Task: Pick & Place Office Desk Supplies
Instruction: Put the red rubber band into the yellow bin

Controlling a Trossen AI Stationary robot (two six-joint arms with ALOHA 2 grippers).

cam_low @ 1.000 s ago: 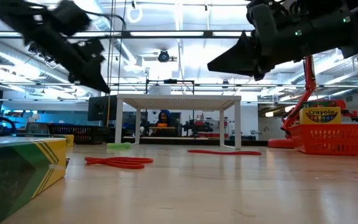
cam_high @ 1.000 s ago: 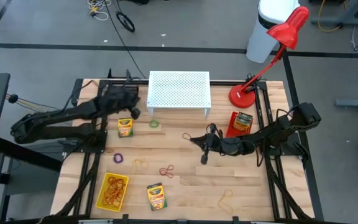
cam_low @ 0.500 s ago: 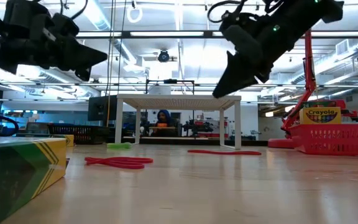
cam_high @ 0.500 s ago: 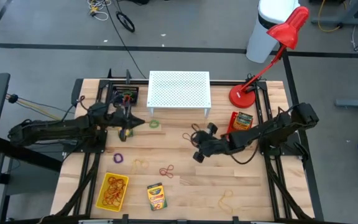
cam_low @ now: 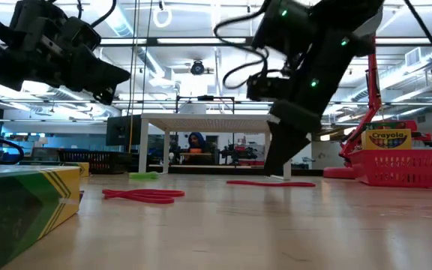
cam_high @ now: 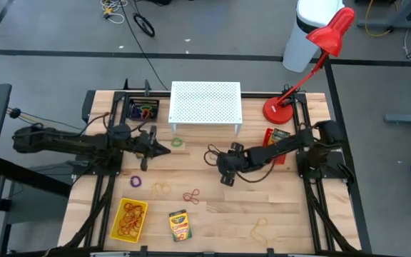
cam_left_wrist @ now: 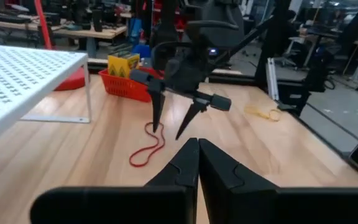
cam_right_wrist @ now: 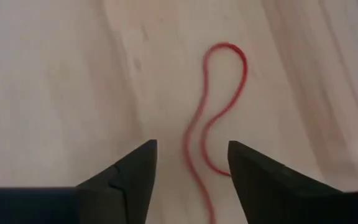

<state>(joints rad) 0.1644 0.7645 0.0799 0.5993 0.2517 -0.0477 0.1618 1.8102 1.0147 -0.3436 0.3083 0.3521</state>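
Directly under the right gripper [cam_right_wrist: 189, 163] (jaws parted, holding nothing) lies a red rubber band [cam_right_wrist: 219, 106].

overhead camera looks straight down; low one sits at tabletop height; both share the white perforated metal stand [cam_high: 205, 104] at 12 o'clock.

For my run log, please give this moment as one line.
right gripper: open, above red band | left gripper: shut, holds nothing, near green loop | band: on table
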